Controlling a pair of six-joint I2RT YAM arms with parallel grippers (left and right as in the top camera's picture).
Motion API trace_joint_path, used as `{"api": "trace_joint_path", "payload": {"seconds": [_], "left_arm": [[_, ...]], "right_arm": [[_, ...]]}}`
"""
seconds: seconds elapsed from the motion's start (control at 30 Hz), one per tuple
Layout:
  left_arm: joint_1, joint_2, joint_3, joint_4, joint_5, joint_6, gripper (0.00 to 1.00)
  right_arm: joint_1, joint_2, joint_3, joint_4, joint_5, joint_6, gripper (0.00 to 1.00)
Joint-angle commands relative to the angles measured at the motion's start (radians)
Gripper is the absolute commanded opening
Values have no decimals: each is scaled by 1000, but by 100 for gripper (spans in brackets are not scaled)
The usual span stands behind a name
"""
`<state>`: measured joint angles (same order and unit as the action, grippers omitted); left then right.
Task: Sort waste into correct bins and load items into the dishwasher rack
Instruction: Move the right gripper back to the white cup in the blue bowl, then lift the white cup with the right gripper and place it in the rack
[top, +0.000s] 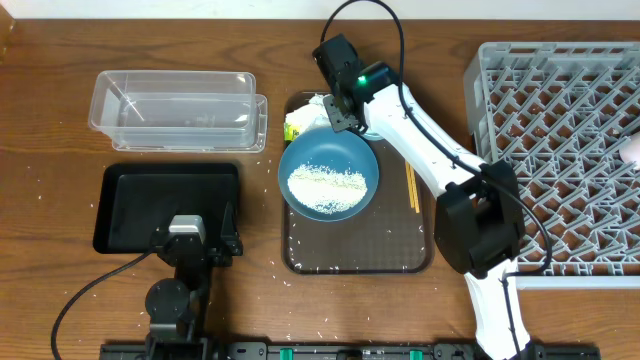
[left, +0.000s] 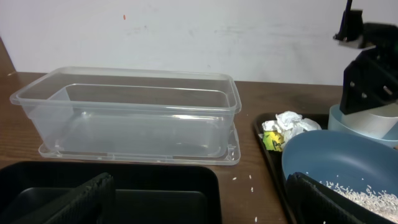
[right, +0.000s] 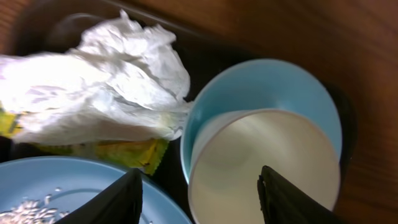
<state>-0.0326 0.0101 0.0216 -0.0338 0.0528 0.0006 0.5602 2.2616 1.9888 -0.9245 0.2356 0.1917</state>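
Note:
The large dark-blue bowl (top: 328, 178) holds the heap of white rice (top: 326, 183) on the brown tray. The crumpled tissue with its yellow-green wrapper (top: 303, 117) lies behind it and fills the upper left of the right wrist view (right: 112, 93). The white cup (right: 267, 168) stands inside the small light-blue bowl (right: 267, 81). My right gripper (right: 202, 199) is open just above the cup, with one finger over the cup and the other over the dark-blue bowl's rim. Wooden chopsticks (top: 411, 185) lie on the tray's right side. My left gripper (left: 199, 202) is open over the black tray (left: 124, 186).
The clear tub (top: 175, 105) stands behind the black tray (top: 165, 208). The grey rack (top: 560, 150) fills the right side, with something pink (top: 632, 150) at its right edge. Loose rice grains dot the brown tray (top: 360, 255) and the table.

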Motion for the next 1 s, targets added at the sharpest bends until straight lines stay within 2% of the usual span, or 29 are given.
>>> {"api": "trace_joint_path", "payload": {"seconds": [0.0,0.13,0.3,0.43,0.53,0.63,0.67,0.7,0.97], "left_arm": [[6,-4,-18,-35,-11,6,90],[6,-4,-18,-35,-11,6,90],[6,-4,-18,-35,-11,6,90],[6,-4,-18,-35,-11,6,91],[6,-4,-18,-35,-11,6,91],[6,-4,-18,-35,-11,6,90],[6,-4,-18,-35,-11,6,91],[6,-4,-18,-35,-11,6,91],[6,-4,-18,-35,-11,6,91]], "right_arm": [[-2,43,4,-11,19,40,55],[5,40,5,-11,18,40,52],[10,33,6,-11,19,40,36],[10,18,7,-14,19,40,32],[10,-6,7,-14,19,40,25],[10,-31,7,-16,19,40,14],[10,-36,7,-18,19,40,5],[10,-40,7,-19,18,41,1],[0,-69,20,-51,19,66,1]]}}
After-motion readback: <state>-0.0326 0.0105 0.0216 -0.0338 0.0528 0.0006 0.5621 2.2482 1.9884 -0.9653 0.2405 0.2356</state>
